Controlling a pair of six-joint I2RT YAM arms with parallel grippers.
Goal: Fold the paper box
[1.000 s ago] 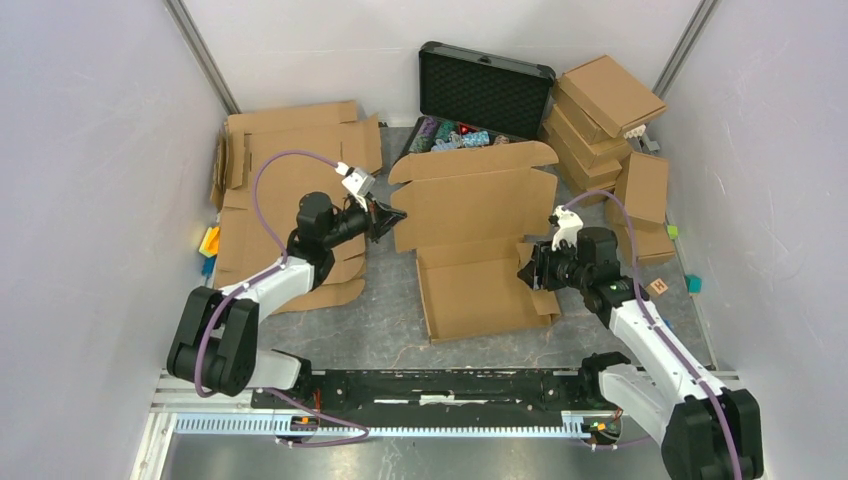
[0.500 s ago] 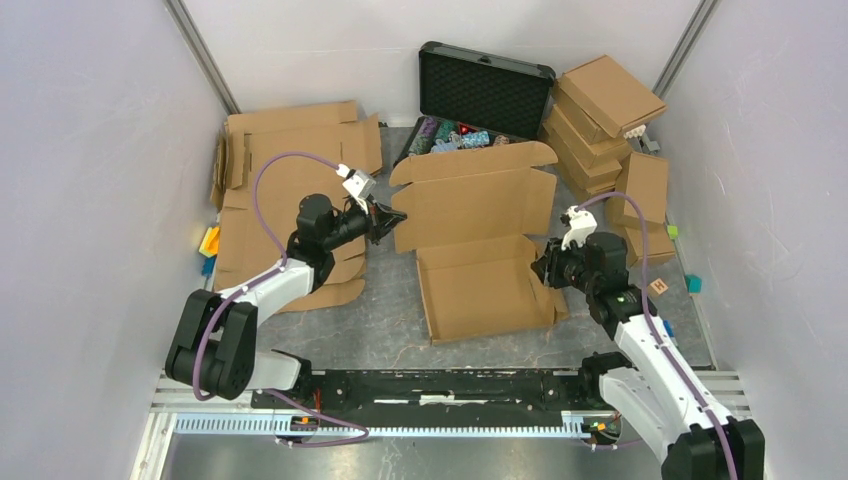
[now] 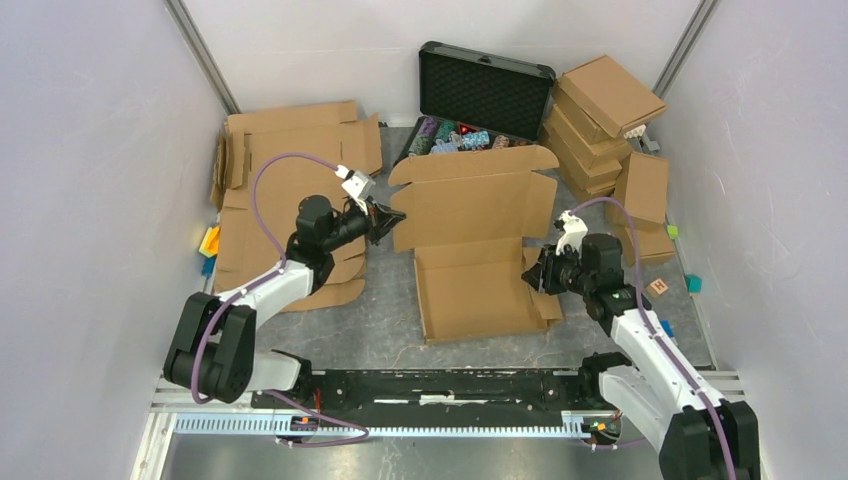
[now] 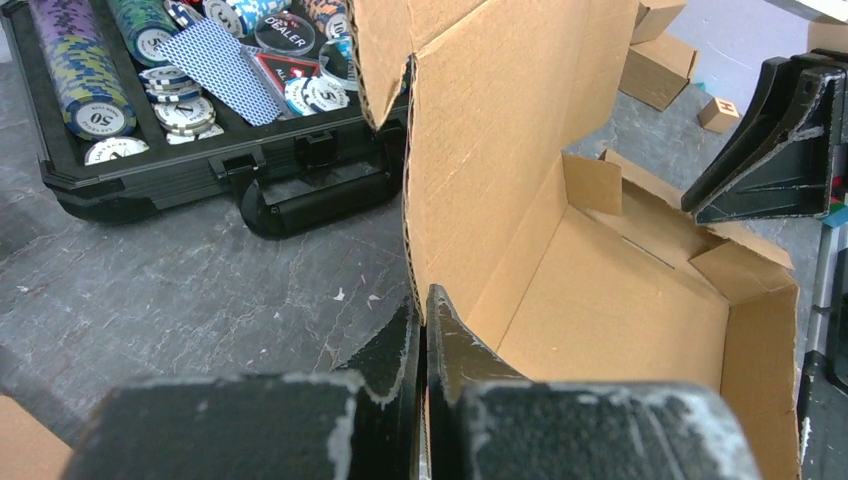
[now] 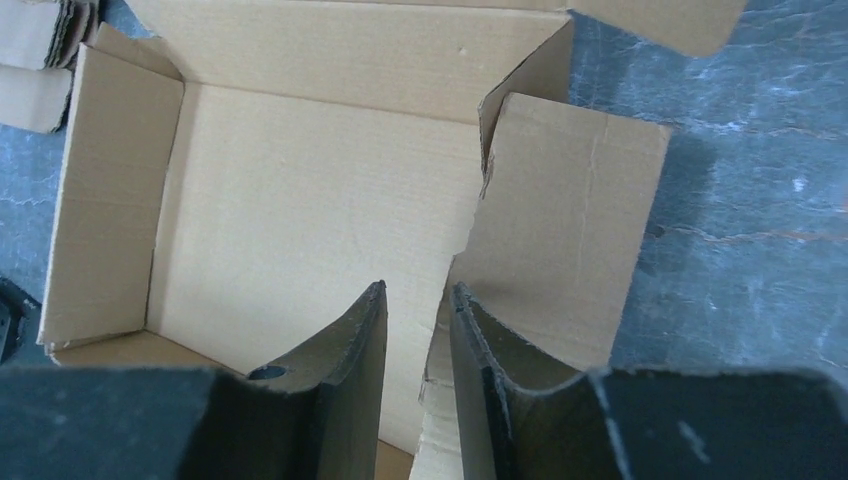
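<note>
Folding is half done: my left gripper (image 4: 425, 330) pinches the paper box (image 3: 480, 255) lid upright, my right gripper (image 5: 418, 350) straddles its unfolded side flap (image 5: 560, 220), jaws narrowly apart.

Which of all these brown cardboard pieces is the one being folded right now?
Start at the open black case of poker chips at the back of the table. Just in front lies the paper box, between the two grippers. Unlike the flat sheets on the left and the closed boxes on the right, it is half-formed, its walls raised.
</note>
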